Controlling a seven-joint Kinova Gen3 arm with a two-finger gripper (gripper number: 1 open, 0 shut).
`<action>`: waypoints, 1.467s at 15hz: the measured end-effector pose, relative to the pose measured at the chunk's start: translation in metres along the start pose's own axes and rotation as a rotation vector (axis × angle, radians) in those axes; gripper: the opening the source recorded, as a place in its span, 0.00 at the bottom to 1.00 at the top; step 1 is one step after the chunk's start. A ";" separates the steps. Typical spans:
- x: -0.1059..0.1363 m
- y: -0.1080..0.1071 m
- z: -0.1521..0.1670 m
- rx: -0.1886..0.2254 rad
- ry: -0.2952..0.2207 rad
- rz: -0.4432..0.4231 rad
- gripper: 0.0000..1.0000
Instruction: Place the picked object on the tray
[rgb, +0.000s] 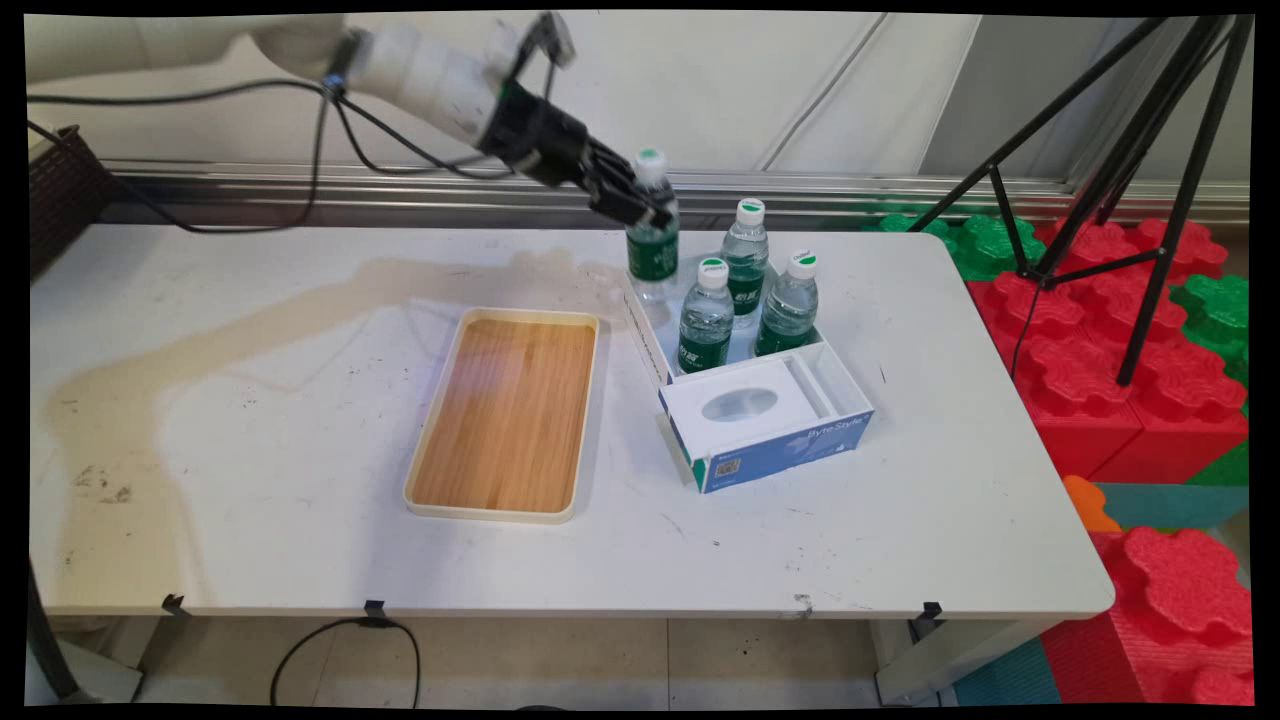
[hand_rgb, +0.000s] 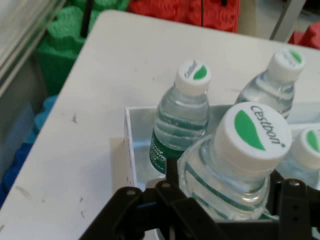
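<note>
My gripper (rgb: 650, 208) is shut on the shoulder of a clear water bottle (rgb: 653, 250) with a green label and a white cap, held upright over the far left corner of a white and blue box (rgb: 770, 425). In the hand view that bottle (hand_rgb: 240, 155) fills the space between my gripper's (hand_rgb: 225, 205) two black fingers. Three more bottles (rgb: 747, 258) (rgb: 706, 318) (rgb: 790, 308) stand in the box's open back compartment. Whether the held bottle's base touches the box floor is hidden.
An empty wooden tray (rgb: 505, 410) with a cream rim lies left of the box. A black tripod (rgb: 1120, 170) and red and green foam blocks (rgb: 1130, 360) stand off the table's right side. A dark basket (rgb: 60, 195) sits at the far left.
</note>
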 end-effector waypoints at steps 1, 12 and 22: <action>0.004 0.001 -0.012 0.005 0.004 -0.007 0.00; -0.023 0.029 -0.131 -0.041 -0.052 -0.017 0.00; -0.098 0.072 -0.145 -0.158 -0.137 0.121 0.00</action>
